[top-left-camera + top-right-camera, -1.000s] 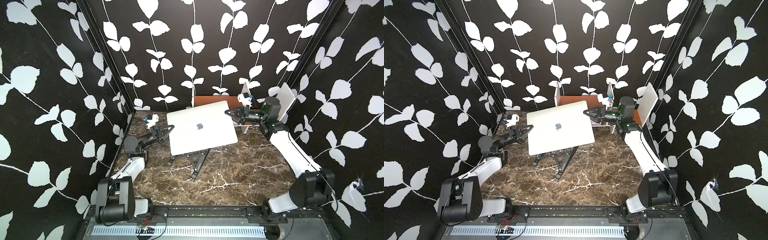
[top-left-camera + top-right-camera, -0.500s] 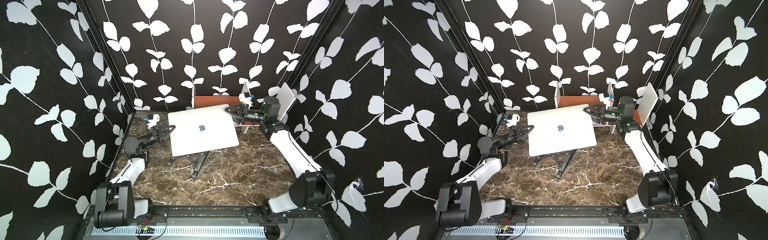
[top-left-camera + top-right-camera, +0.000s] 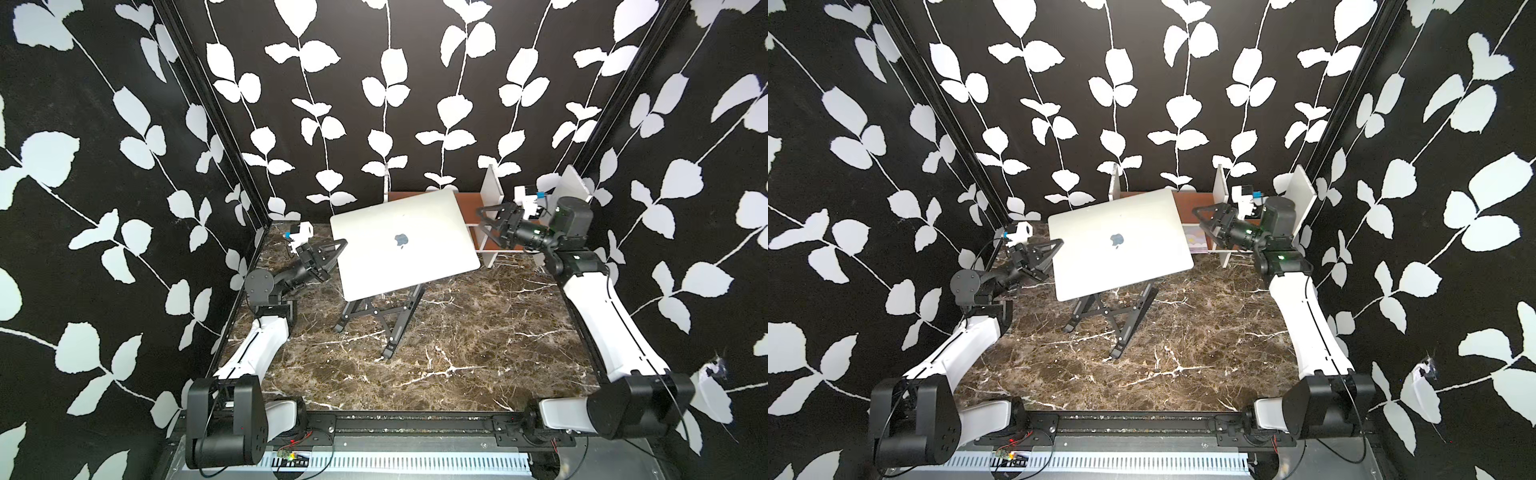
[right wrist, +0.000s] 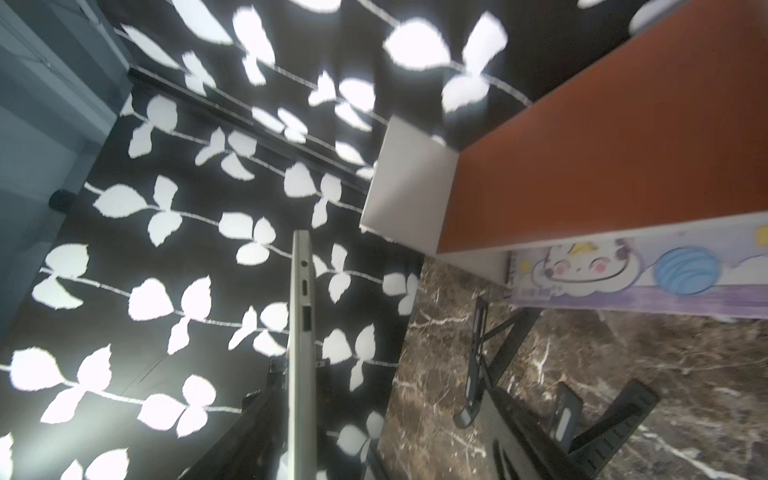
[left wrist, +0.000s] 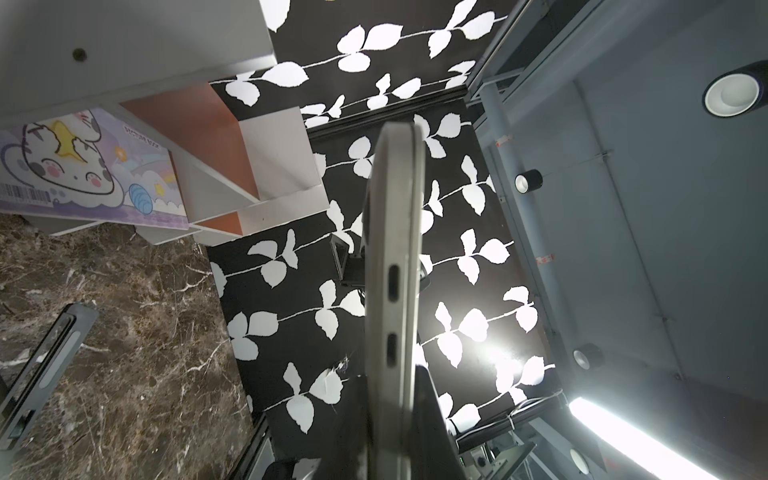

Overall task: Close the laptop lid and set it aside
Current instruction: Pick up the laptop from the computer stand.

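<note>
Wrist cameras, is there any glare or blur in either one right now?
Left wrist view: a bright light strip shows, and the wallpaper beside the sharp laptop edge is blown out. Right wrist view: the orange shelf looks smeared and soft, and some wallpaper leaves glare white.

A staged robot test booth is showing here: black leaf-print walls (image 3: 374,83) are enclosing a marble counter (image 3: 478,353). The left arm (image 3: 259,353) and right arm (image 3: 602,324) are sitting on a rail (image 3: 415,424) at 6 o'clock.
</note>
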